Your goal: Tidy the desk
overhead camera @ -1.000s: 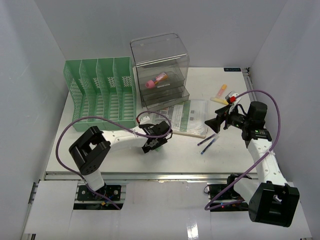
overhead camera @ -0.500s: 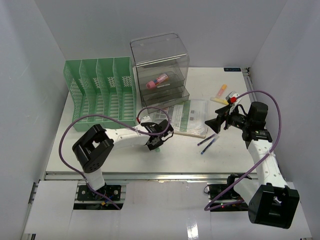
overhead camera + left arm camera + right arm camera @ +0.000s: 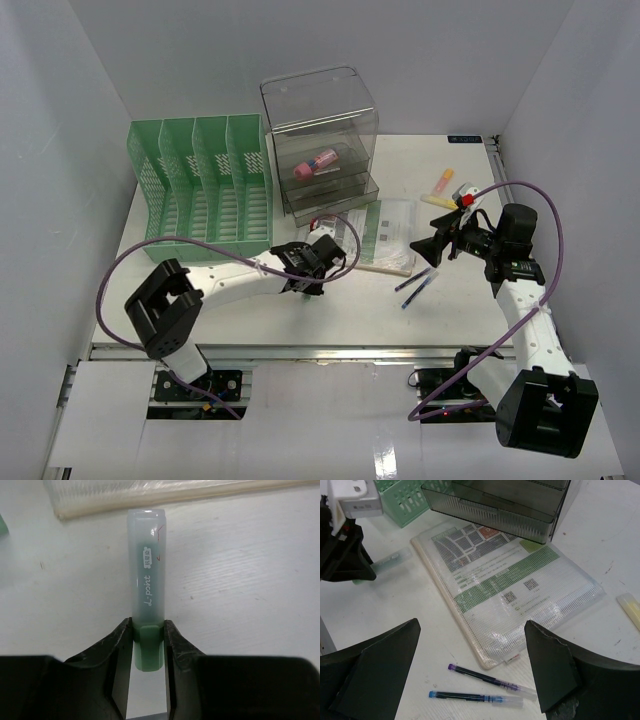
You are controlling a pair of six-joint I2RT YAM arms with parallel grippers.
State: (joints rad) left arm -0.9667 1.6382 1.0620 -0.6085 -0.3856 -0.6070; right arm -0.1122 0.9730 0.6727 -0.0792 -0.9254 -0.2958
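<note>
The desk point(image 3: 240, 312) is a wide white tabletop. My left gripper point(image 3: 318, 262) is shut on the green end of a translucent green highlighter point(image 3: 146, 580), which points at the edge of a mesh document pouch point(image 3: 380, 232). The highlighter stays low over the desk near the drawer box; it also shows in the right wrist view point(image 3: 390, 561). My right gripper point(image 3: 431, 250) is open and empty, hovering above two pens, one purple point(image 3: 490, 679) and one blue point(image 3: 475, 698). The jaws stand wide apart over the pouch's near corner.
A green mesh file rack point(image 3: 200, 190) stands at the back left. A clear grey drawer box point(image 3: 322, 140) with a pink item inside stands behind the pouch. A yellow highlighter point(image 3: 630, 607) and an orange marker point(image 3: 443, 180) lie at the back right.
My left gripper has closed on the green highlighter. The right arm has stayed still.
</note>
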